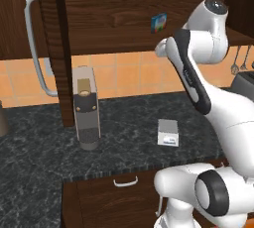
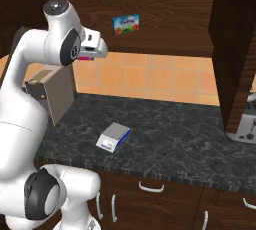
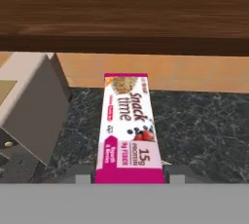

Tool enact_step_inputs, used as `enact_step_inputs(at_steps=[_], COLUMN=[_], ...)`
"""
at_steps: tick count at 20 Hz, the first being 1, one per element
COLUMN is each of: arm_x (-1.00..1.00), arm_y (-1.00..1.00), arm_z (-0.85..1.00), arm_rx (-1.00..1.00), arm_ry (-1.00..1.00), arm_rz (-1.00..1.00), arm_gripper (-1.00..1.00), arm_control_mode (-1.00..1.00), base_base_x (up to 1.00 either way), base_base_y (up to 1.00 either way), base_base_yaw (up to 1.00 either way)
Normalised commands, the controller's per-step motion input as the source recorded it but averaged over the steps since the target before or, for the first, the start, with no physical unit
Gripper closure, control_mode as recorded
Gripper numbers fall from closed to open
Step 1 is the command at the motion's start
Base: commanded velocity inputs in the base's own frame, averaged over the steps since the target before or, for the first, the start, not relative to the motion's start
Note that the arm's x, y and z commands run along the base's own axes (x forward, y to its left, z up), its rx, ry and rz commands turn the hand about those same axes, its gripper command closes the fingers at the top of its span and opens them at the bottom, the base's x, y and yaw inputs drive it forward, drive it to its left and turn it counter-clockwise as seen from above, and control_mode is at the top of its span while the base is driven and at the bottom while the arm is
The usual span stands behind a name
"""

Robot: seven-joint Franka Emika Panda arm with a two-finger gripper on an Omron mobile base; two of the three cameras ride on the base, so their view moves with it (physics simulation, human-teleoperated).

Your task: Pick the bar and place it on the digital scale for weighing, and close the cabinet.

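The cabinet (image 2: 165, 9) spans the wall above the counter with its doors standing open, one door edge-on at the left of the left base view with its long pale handle (image 1: 35, 43) facing outward, so closing it is still to be done. Below it runs the dark speckled counter (image 2: 180, 139), and the tall grey-and-tan coffee machine (image 1: 86, 108) stands on it to the left, close under the arm's line of travel. An upright blue-green box (image 2: 125, 24) sits on the cabinet shelf and plays no part. The digital scale (image 2: 113, 137) lies flat on the counter, well apart from the coffee machine and below the raised hand. The gripper (image 3: 129, 178) is clamped on the bar (image 3: 127, 130), which juts forward from between the fingertips and hangs in the air just under the shelf edge; in the right base view only a pink sliver of it peeks out by the wrist. The step in hand looks like the carry down to the scale. To do it well, the hand should probably swing clear of the coffee machine first, then descend over the middle of the scale, level the packet so it lies flat on the platform without overhang, and let go only when it is touching or nearly so.
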Motion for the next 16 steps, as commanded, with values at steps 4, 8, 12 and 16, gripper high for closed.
enact_step_inputs(at_steps=[4,8,12,16], arm_x=[-0.83,-0.17,0.0,0.13], arm_y=[-0.61,-0.39,-0.35,-0.12], arm_z=[-0.29,-0.42,-0.56,-0.58], arm_rx=[0.0,0.0,0.0,0.0], arm_ry=[0.0,0.0,0.0,0.0], arm_rz=[0.28,0.41,0.48,0.45], arm_gripper=[1.0,1.0,1.0,1.0], arm_control_mode=[-1.0,-1.0,-1.0,-1.0], base_base_x=[0.0,0.0,0.0,0.0], base_base_y=[0.0,0.0,0.0,0.0], base_base_yaw=[0.0,0.0,0.0,0.0])
